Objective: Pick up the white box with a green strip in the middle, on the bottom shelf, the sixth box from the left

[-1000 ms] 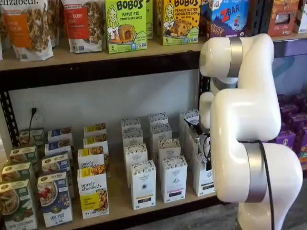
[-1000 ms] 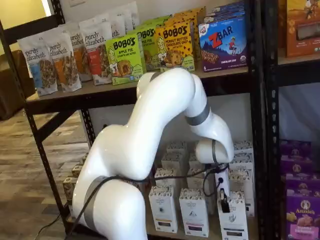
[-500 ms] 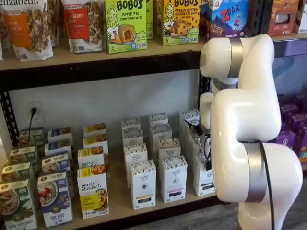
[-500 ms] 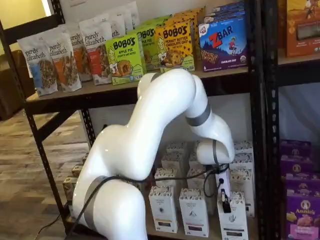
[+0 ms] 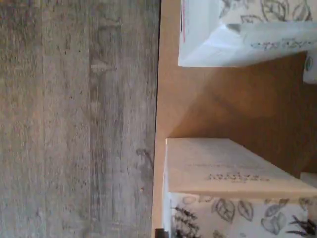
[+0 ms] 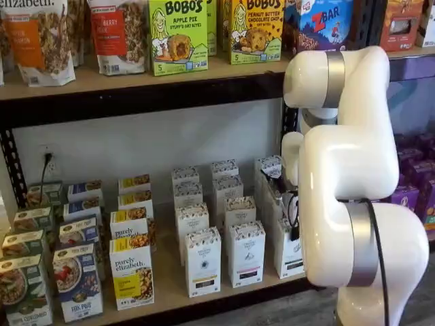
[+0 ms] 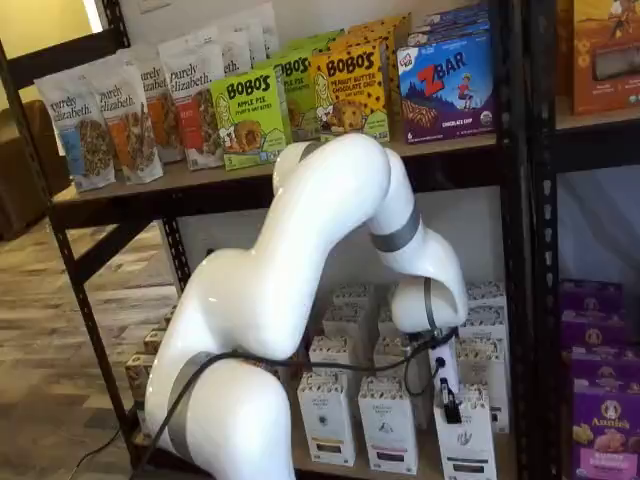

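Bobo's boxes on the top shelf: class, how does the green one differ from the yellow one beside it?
The green box reads Apple Pie; the yellow box reads Peanut Butter Chocolate Chip. The green box stands to the left; the yellow box stands next to the Zbar box. Both stand upright on the top shelf, facing front, and carry the Bobo's name.

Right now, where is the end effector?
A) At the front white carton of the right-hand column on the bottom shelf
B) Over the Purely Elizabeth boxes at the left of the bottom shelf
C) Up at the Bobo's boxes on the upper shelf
A: in a shelf view the end effector hangs at the top of the white box, which stands at the front right of the bottom shelf.
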